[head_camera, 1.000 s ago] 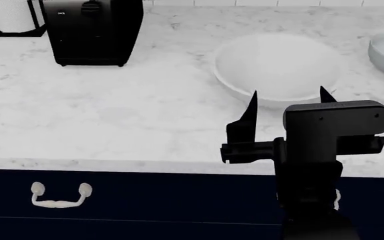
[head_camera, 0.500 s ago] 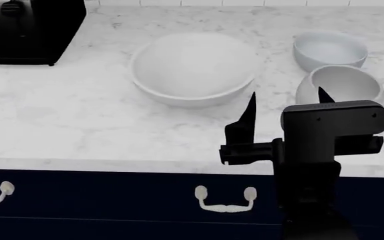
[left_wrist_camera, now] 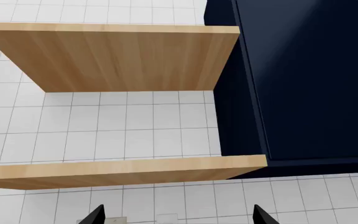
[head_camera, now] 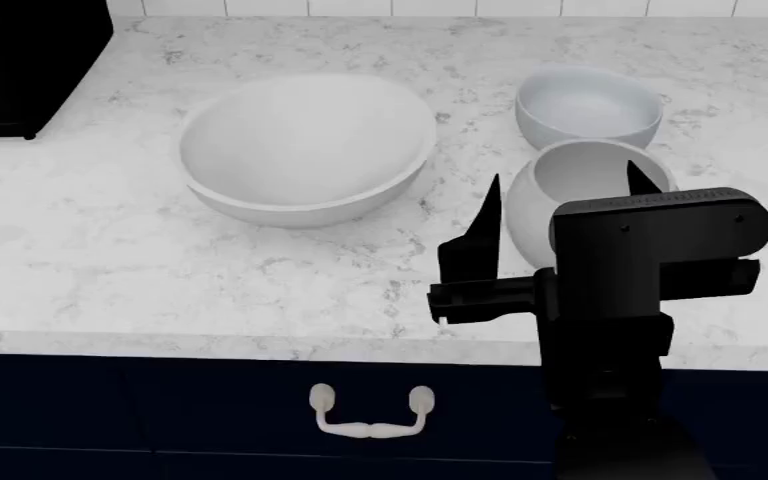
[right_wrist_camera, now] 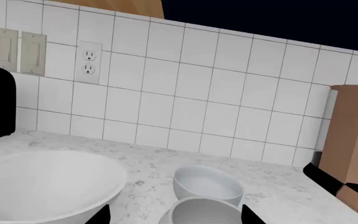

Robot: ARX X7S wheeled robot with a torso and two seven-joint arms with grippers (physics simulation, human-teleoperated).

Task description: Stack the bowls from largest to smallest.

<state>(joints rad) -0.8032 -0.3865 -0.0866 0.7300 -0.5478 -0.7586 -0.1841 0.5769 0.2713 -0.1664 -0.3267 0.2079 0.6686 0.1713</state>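
Observation:
On the marble counter (head_camera: 117, 270) the wide shallow white bowl (head_camera: 307, 145) sits left of centre. The pale grey-blue bowl (head_camera: 588, 105) stands further back on the right, and the small deep grey-white bowl (head_camera: 578, 165) sits just in front of it. My right gripper (head_camera: 564, 185) hovers open on the near side of the small bowl, which shows between its fingers, its lower part hidden by the wrist. The right wrist view shows the white bowl (right_wrist_camera: 42, 186), the grey-blue bowl (right_wrist_camera: 207, 183) and the small bowl (right_wrist_camera: 204, 212) ahead of the right gripper (right_wrist_camera: 175, 217). My left gripper (left_wrist_camera: 177, 215) is open, holds nothing, and faces tiles.
A black appliance (head_camera: 11, 60) stands at the counter's back left. A white drawer handle (head_camera: 368, 415) is on the navy front below the counter edge. A brown appliance (right_wrist_camera: 353, 140) stands at the counter's right end. The left wrist view shows wooden panels (left_wrist_camera: 123, 58) and a navy cabinet (left_wrist_camera: 309, 79).
The head view has swung to the right: the bowls and the appliance have slid left in it. The small bowl now sits between the right gripper's fingers in view.

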